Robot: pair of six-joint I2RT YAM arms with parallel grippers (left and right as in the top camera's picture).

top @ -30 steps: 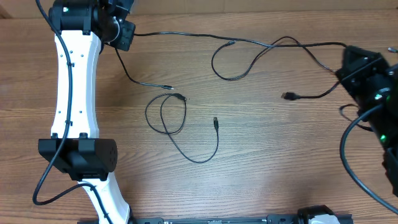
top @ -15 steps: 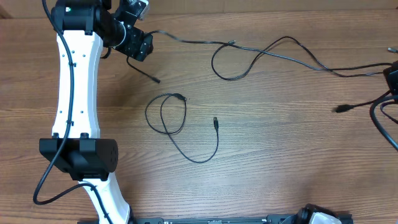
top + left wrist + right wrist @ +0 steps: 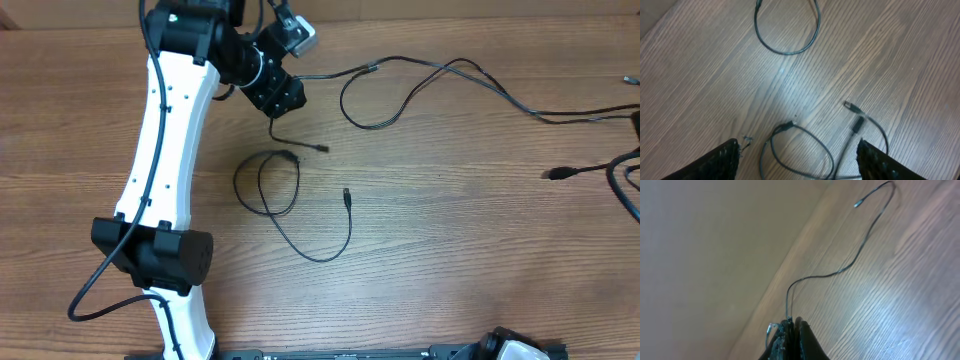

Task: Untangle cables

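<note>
**A:** How do things lie around the left claw (image 3: pixel 279 95)?

**B:** One cord is draped over it, and others sit just beside it on the worktop (image 3: pixel 450 260). A short plug end (image 3: pixel 321 149) pokes out from under it. The coiled cable (image 3: pixel 299 185) rests a little nearer the robot's base, and its tail curves round to a free plug (image 3: pixel 346 194).

**A:** Is that claw gripping anything?

**B:** No, it is released. Its wrist camera shows the two fingers (image 3: pixel 722 160) standing wide apart. Wood, loops of the coiled cable and another cable's plug end are below the gap.

**A:** And the long cable (image 3: pixel 368 126)?

**B:** It starts close to the left claw, passes another cable's loop toward the middle, then runs along the far side to the right edge.

**A:** What about the right claw (image 3: pixel 791 323)?

**B:** It is clenched. Its wrist view shows the tips pressed together on a thin cable (image 3: pixel 815 277). That cable rises from the tips, bends away and ends in a small plug (image 3: pixel 858 203). I cannot tell which strand in the overhead view it is. Another plug (image 3: pixel 550 173) lies near the right edge, well apart from the coil.
</note>
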